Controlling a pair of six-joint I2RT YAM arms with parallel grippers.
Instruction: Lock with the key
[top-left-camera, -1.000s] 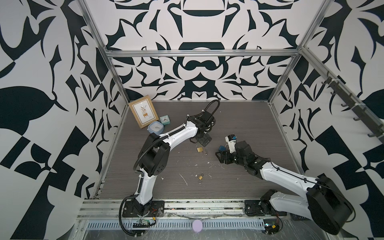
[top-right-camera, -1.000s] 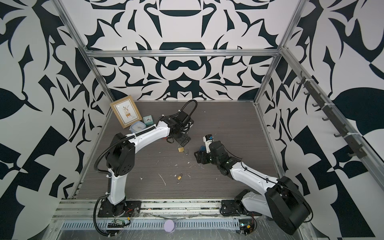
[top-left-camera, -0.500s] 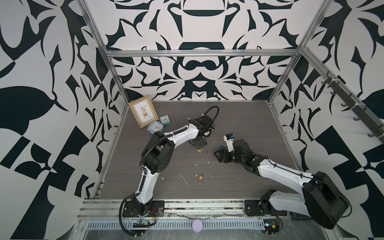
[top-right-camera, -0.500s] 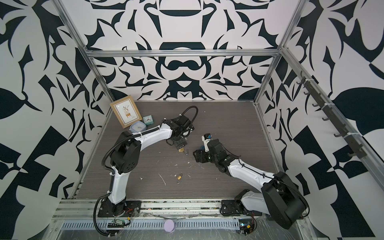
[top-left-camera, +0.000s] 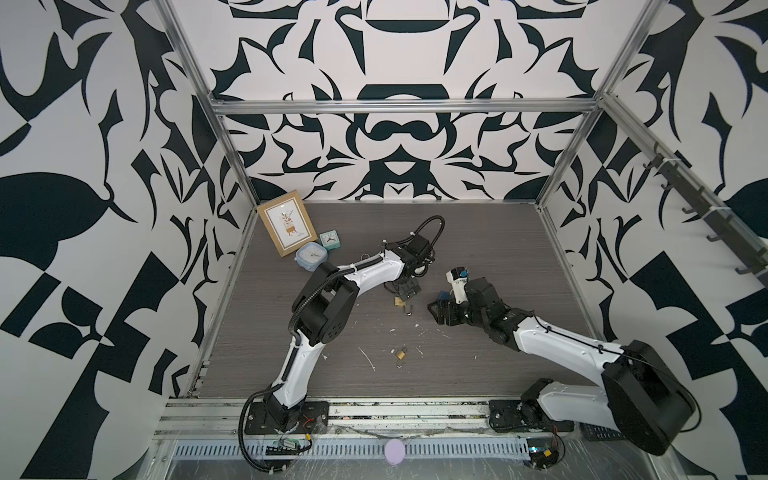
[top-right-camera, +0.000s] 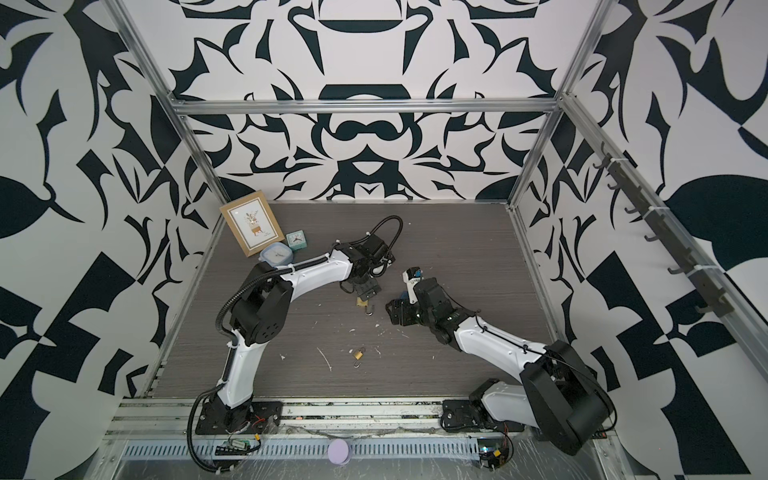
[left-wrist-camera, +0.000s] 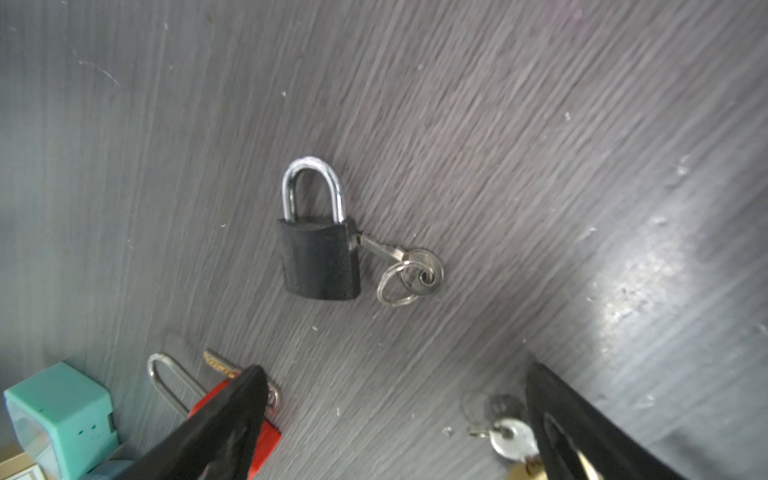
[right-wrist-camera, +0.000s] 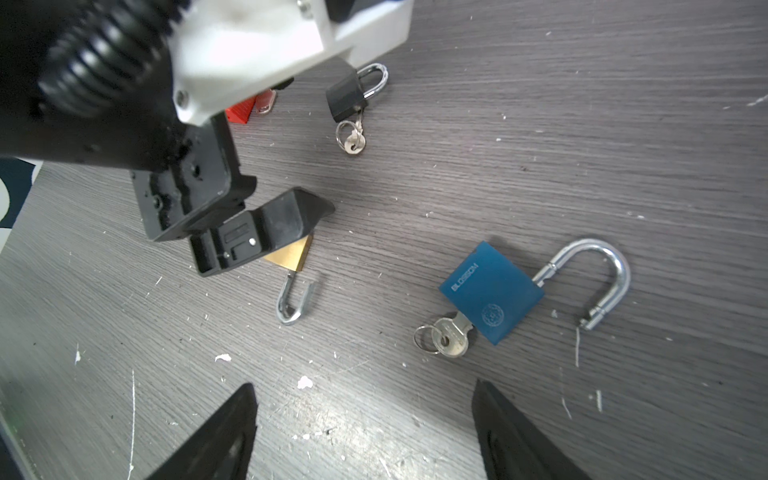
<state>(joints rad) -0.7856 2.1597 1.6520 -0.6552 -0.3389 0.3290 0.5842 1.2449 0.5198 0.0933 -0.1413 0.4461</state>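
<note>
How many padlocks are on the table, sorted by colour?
Brass padlocks: 2
Black padlock: 1
Red padlock: 1
Blue padlock: 1
Total: 5

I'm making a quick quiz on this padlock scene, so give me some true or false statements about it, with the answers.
1. The blue padlock has its shackle open. True.
2. The black padlock has no key in it. False: a key on a ring sits in it.
3. The right gripper is shut on the blue padlock. False: it is open and empty, and the padlock lies on the table.
4. The left gripper is open, close by a brass padlock. True.
</note>
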